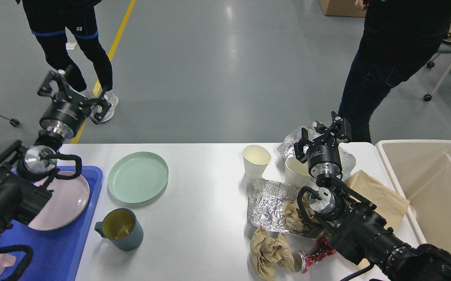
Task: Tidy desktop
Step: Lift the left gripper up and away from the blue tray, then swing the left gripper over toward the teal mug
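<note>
White bench [209, 203] with rounded corners, filling the lower half of the head view; all places below given relative to it. At its left edge: blue tray [53, 249] carrying a pale pink plate [67, 203], partly hidden by the left arm. Left of centre: pale green plate [138, 177], empty; nearer the front edge, a grey-blue mug [122, 228] with yellow inside and something crumpled in it. Right of centre: white paper cup [255, 160], upright; just beside it a second paper cup [296, 171], partly behind the right arm. Toward the far right corner: crumpled foil sheet [293, 140]. Right of centre, nearer the front: foil tray [270, 201] holding crumpled brown paper [293, 218]; more crumpled brown paper [270, 251] at the front edge, touching a crushed red can [311, 257]. Flat brown paper bag [381, 197] near the right edge. Beyond the right edge: beige bin [440, 187]. Left gripper [73, 91] raised above the far left corner, jaws spread, nothing between them. Right gripper [324, 134] above the foil sheet at the far right, jaws spread, nothing seen between them. Beyond the far edge: grey floor, two standing people seen from the waist down.
</note>
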